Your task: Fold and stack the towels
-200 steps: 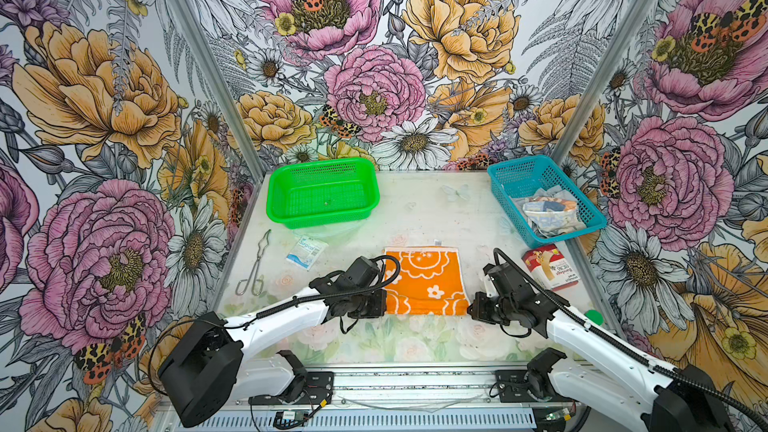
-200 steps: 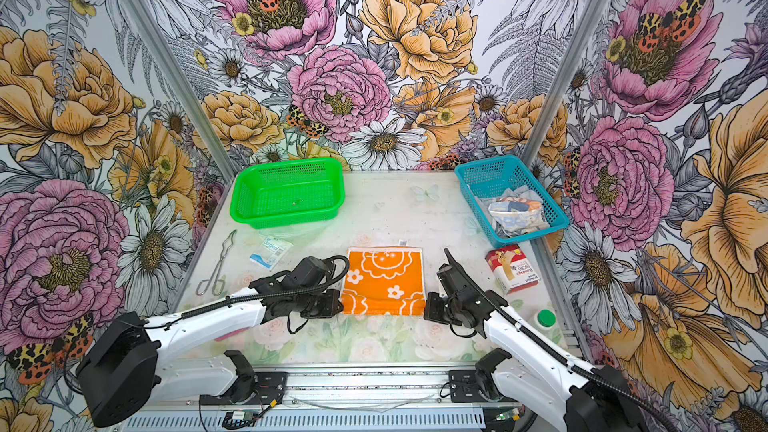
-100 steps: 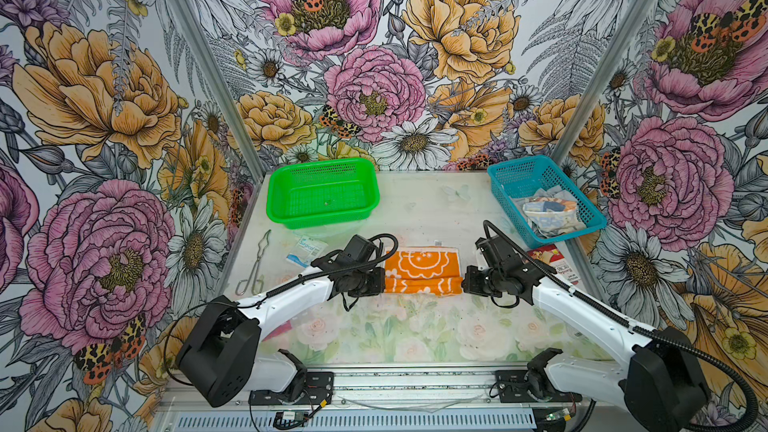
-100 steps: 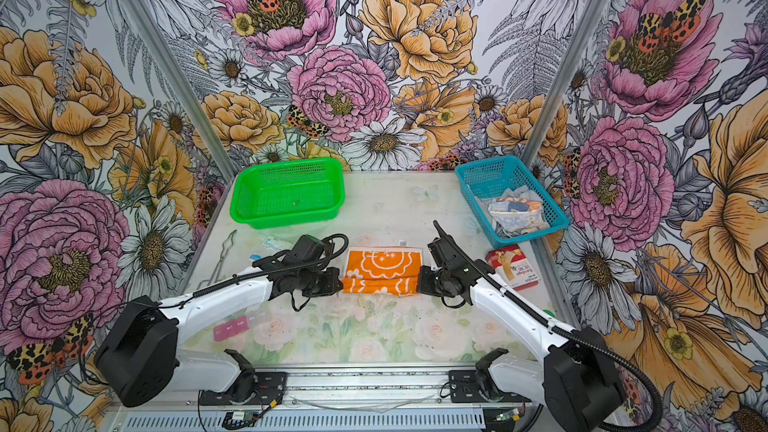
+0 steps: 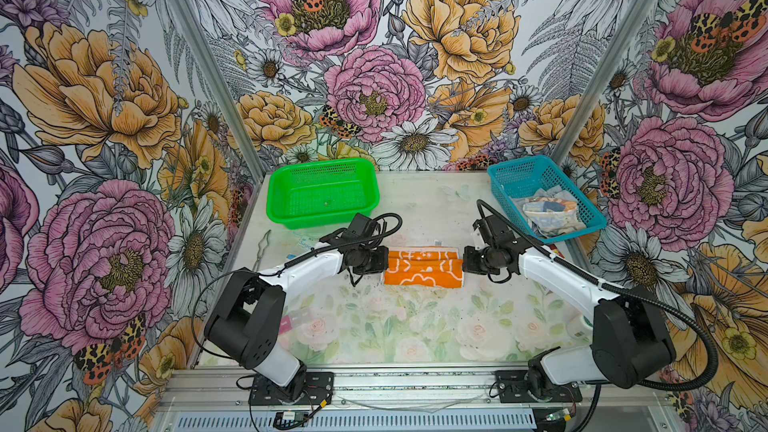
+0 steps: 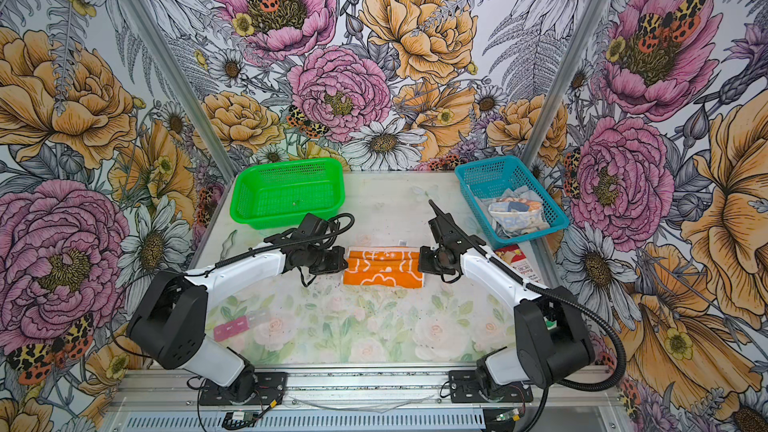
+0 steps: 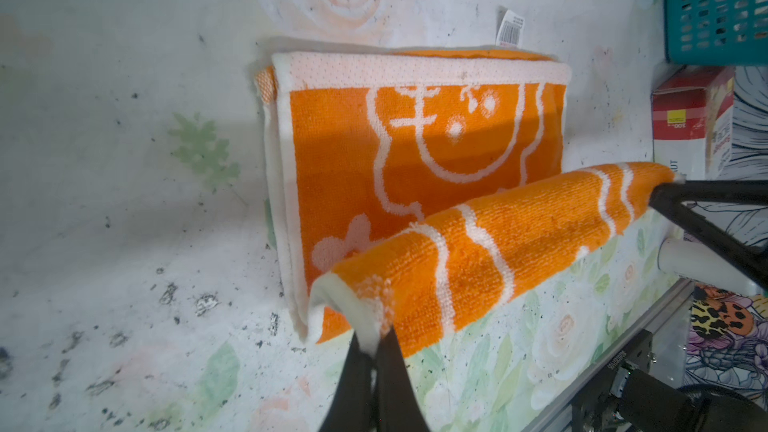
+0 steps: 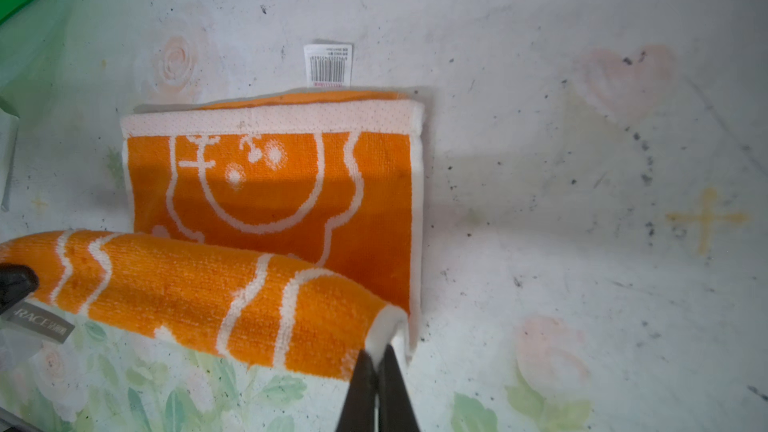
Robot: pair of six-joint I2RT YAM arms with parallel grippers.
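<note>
Two ends of the orange towel (image 5: 423,272) pinched, in middle of the desk (image 5: 415,326)
I see left pincer (image 7: 376,342) and right pincer (image 8: 380,357) clamped tight on its raised fold; their tips are hard to see in both top views.

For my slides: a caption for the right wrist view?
Right gripper shut on a corner of the orange terry towel with white flower outlines, fold edge raised.

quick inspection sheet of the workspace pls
surface: floral table, dark specks
job's things: orange towel half folded mid-table, near edge lifted; more cloths crumpled in blue basket
clutter: green basket, tweezers, red-white carton, pink strip
claws: left claw and right claw each shut on a corner of the orange towel
cables: black cable looped over left wrist; ribbed hose along right arm
surroundings: flower-print walls on three sides
</note>
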